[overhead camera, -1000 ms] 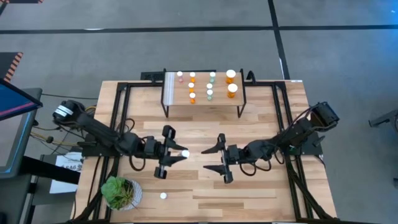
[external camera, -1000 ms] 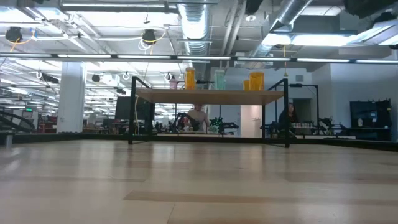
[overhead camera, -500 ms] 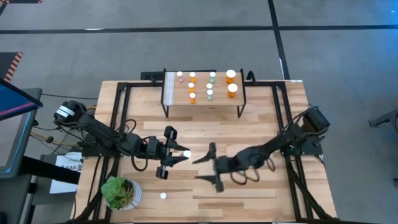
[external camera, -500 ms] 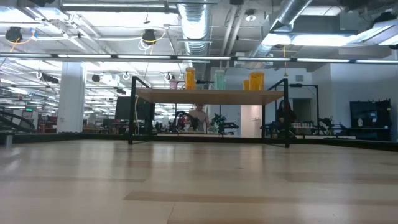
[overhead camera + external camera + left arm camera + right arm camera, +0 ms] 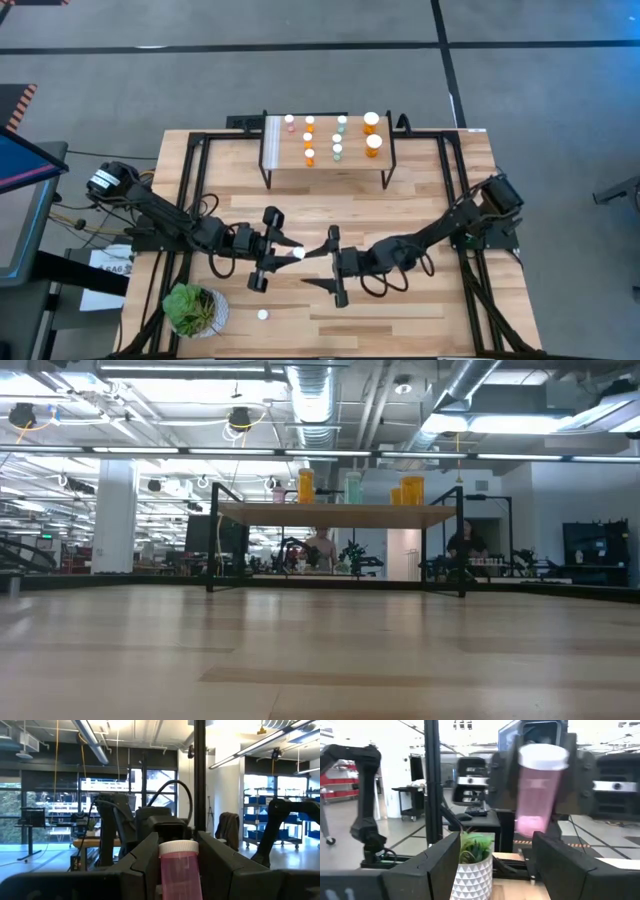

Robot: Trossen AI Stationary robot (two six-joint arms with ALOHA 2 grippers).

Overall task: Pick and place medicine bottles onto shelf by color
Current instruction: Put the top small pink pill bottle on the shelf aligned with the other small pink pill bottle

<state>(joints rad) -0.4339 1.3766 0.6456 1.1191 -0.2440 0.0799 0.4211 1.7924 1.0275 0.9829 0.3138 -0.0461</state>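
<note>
Wooden table in a big workshop. Left gripper pinches a pink bottle mid-table, held up; right gripper spread, facing it. Bottle looks light, rigid, slick: grip the body under the cap. Shelf stands well apart.

Overhead looks straight down; low camera faces the shelf; wrist cameras face each other.
</note>
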